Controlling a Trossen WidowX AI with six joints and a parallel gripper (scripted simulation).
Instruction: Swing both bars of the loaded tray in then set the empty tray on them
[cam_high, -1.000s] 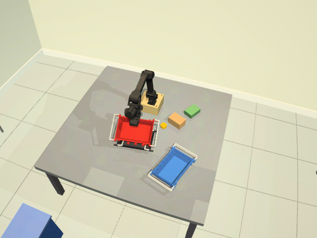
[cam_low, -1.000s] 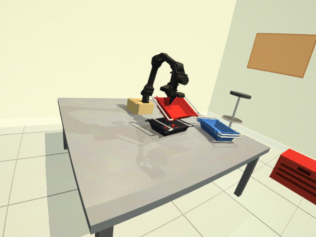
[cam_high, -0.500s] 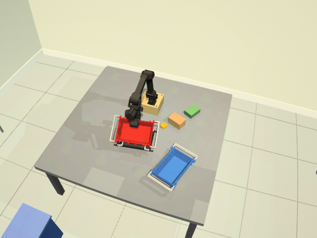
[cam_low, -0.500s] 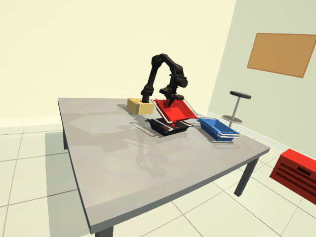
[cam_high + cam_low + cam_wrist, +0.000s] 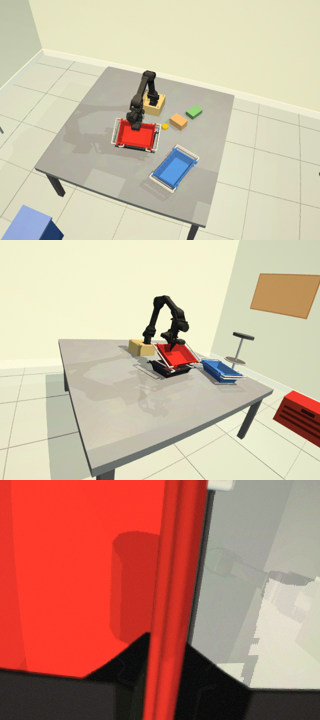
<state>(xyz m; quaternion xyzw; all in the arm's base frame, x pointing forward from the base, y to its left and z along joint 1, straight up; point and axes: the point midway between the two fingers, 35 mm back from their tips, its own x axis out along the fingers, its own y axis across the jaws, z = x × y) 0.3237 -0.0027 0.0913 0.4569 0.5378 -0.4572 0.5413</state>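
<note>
Now the black arm's fingers [image 5: 172,342] are clamping the thin back wall of the empty red plastic tray [image 5: 178,355], holding it tilted above the loaded black tray [image 5: 165,369]; stiff, light, probably swinging from this one-sided grip

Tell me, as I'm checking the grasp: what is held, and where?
The gripper holds the red tray, fingers shut on its rear long wall.

A plain workroom is showing itself: tiled floor [image 5: 31,384], bare walls, a corkboard [image 5: 284,295], a round stool [image 5: 242,336], a red toolbox [image 5: 299,415] sitting beside the grey tabletop [image 5: 129,400]
</note>
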